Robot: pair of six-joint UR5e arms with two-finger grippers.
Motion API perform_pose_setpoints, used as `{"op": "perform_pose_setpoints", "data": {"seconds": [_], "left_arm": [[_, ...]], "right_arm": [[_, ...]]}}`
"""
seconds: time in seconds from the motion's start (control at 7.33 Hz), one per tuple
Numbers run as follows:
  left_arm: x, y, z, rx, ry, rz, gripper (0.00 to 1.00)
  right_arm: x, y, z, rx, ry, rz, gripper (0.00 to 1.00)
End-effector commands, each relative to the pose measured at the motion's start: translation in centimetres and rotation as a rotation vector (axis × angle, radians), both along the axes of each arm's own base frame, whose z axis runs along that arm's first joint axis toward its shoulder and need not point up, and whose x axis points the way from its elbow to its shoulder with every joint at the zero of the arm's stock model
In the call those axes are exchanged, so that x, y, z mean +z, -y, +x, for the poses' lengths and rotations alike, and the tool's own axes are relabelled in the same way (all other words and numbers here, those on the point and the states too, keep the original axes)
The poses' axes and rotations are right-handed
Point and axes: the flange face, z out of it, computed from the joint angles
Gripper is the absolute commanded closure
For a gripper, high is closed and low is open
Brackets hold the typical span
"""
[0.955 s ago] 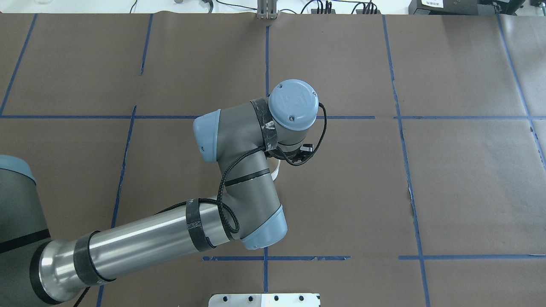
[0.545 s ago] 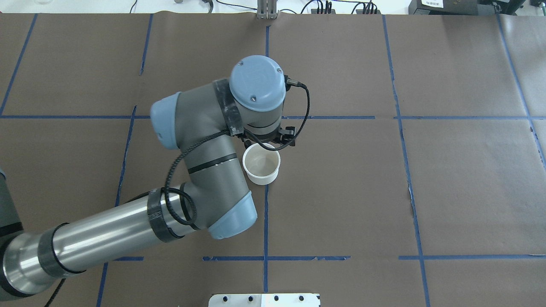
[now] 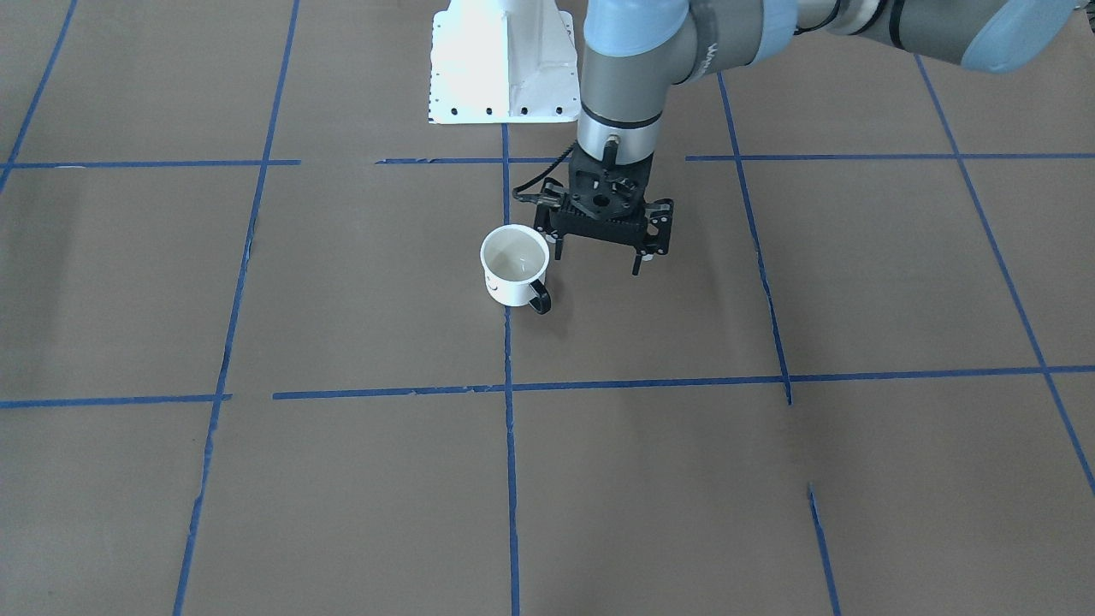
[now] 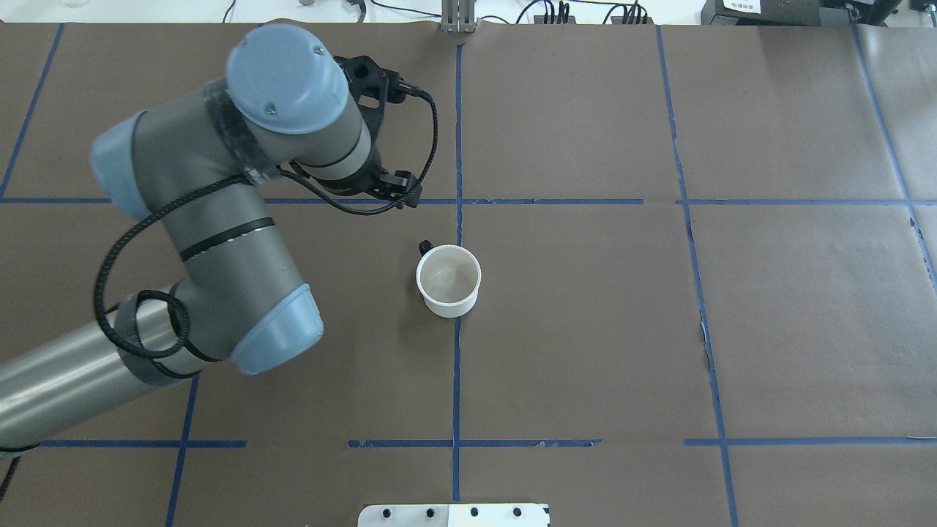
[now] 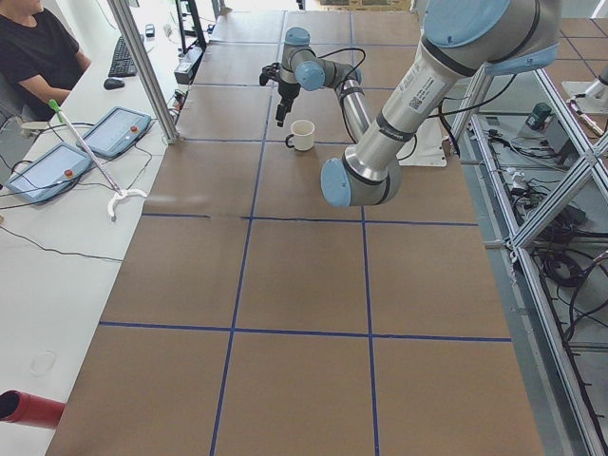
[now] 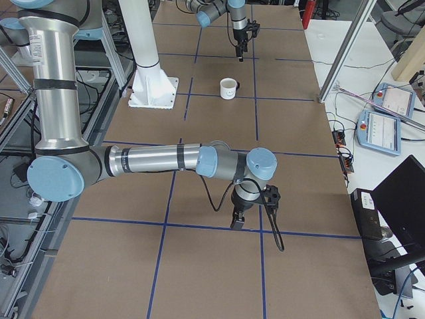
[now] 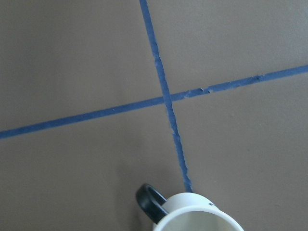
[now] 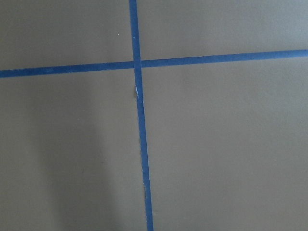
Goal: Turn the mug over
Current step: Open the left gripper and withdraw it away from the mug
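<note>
Table surface: brown paper cover (image 4: 790,307), marked into a grid by blue tape lines (image 4: 457,380). Overhead view, 12 o'clock edge: black cables (image 4: 556,11) on a white strip. Left side view: seated person in black shirt (image 5: 33,47) at 10 o'clock, with a keyboard (image 5: 122,57) near. Two grey pendants (image 5: 112,130) with red buttons lie at 9 o'clock. A red cylinder (image 5: 24,407) lies at 8 o'clock.

upright mug (image 4: 448,282) on blue-taped brown table (image 4: 768,329)
</note>
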Motion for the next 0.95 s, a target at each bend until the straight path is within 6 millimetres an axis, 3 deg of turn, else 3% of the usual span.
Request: {"op": "perform_pose_setpoints", "data": {"seconds": [0.0,0.14,0.27,0.41,0.55,0.68,0.82], "left_arm": [[4.2,4.0,-8.1,0.053,0.027,0.044,0.0],[6.8,5.8,-11.6,0.087,0.054,0.07,0.0],[9.9,8.0,-16.7,0.118,0.056,0.072,0.0],[14.1,9.5,-22.2,0.171,0.045,0.125,0.0],[18.4,10.1,-26.4,0.186,0.019,0.14,0.0],[20.2,10.2,-29.6,0.171,-0.023,0.134,0.0],[21.8,9.8,-30.5,0.169,-0.035,0.103,0.0]], "right_arm": [[0.0,0.0,0.0,0.0,0.0,0.0,0.0],[0.0,0.0,0.0,0.0,0.0,0.0,0.0],[0.0,0.0,0.0,0.0,0.0,0.0,0.0],[0.0,0.0,0.0,0.0,0.0,0.0,0.0],[0.0,0.0,0.0,0.0,0.0,0.0,0.0],[0.0,0.0,0.0,0.0,0.0,0.0,0.0],[0.0,0.0,0.0,0.0,0.0,0.0,0.0]]}}
